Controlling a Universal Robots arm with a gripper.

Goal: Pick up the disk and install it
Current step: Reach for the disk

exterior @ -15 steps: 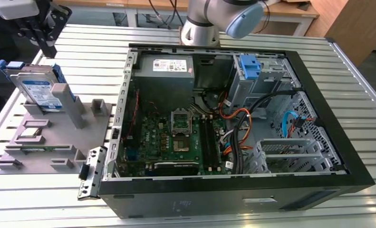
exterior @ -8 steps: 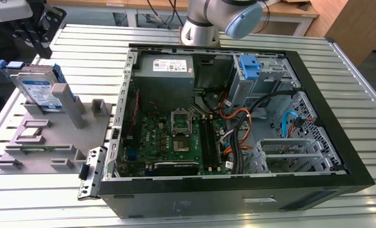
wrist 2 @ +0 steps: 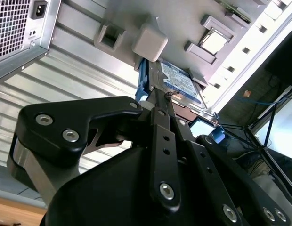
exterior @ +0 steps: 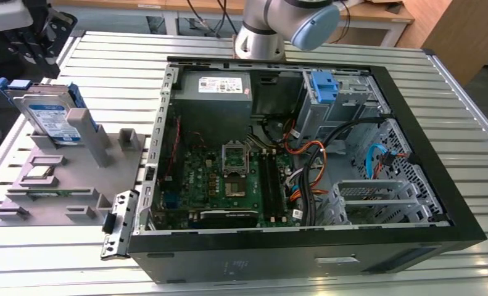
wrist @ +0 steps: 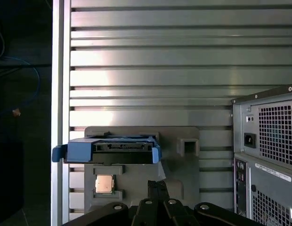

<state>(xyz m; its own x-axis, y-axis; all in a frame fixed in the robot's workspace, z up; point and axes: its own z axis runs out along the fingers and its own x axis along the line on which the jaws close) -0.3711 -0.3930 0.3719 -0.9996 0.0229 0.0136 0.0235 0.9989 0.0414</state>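
At the exterior view's left, the grey fixture lies on the slatted table. The disk stands on edge in the fixture's far slot, label facing outward and blue bracket around it. A processor chip sits in a pocket of the fixture beside the disk.

In both wrist views the gripper is just clear of the disk, fingers pressed together and holding nothing.

At the exterior view's right, the open computer case lies on its side, with the power supply and a blue bracket at its far end.
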